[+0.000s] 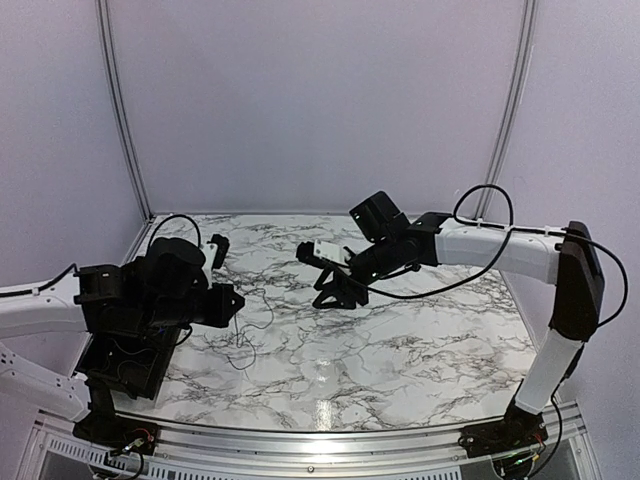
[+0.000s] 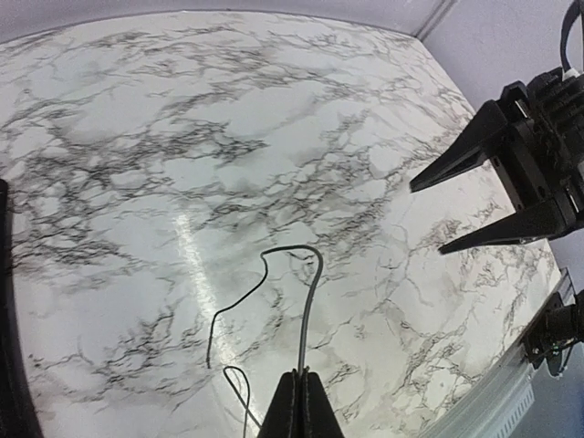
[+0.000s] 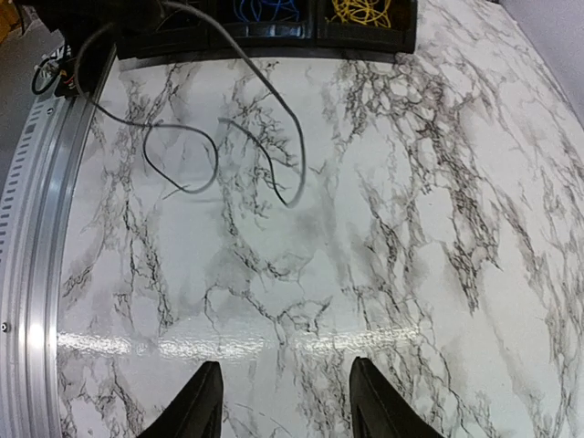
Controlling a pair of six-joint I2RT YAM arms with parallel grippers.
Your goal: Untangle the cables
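Your left pincer (image 2: 301, 383) clenched the grey cable (image 2: 309, 310), seemingly the last. Beyond your released right pincer (image 3: 286, 370), blue cable (image 3: 265, 9) and yellow cable (image 3: 363, 11) lay binned.

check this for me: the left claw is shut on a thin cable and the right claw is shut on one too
Not quite. The left claw is shut on a thin cable, but the right claw is open and holds nothing; the right wrist view shows it spread wide above the table.
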